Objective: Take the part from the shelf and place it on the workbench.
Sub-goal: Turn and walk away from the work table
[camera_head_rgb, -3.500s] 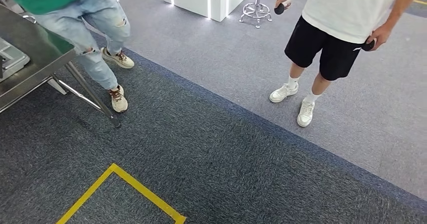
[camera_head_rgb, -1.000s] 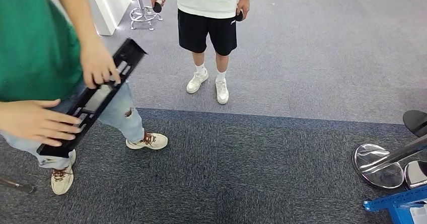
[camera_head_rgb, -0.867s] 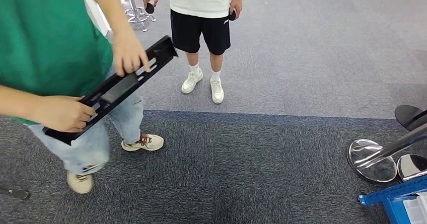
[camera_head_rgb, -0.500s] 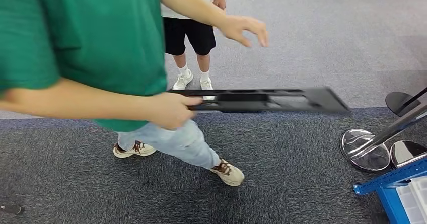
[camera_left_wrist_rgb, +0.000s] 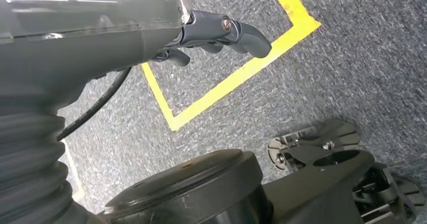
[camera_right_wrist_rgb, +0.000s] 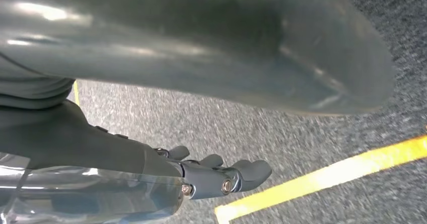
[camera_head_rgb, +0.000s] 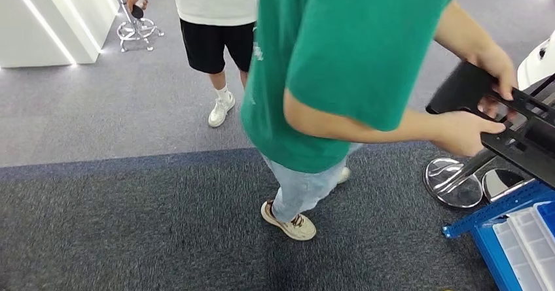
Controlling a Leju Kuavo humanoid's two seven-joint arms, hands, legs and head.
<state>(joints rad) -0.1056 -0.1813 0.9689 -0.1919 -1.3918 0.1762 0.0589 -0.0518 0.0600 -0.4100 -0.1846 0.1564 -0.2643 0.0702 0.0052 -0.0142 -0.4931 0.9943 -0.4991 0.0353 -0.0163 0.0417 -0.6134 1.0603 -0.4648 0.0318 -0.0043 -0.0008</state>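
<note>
A person in a green shirt stands in the middle of the head view and holds a long black part in both hands at the right edge, above the blue shelf. The part's far end is cut off by the frame. In the left wrist view my left hand hangs over the carpet with its fingers stretched out and nothing in them. In the right wrist view my right hand hangs the same way, holding nothing.
Clear bins sit on the blue shelf. Chrome stool bases stand beside it. A second person in a white shirt and black shorts stands at the back, near a stool. Yellow floor tape lies below my hands.
My view has turned to the right, bringing the blue shelf closer. The person in green has crossed from left to right with the black part and now holds it over the shelf.
</note>
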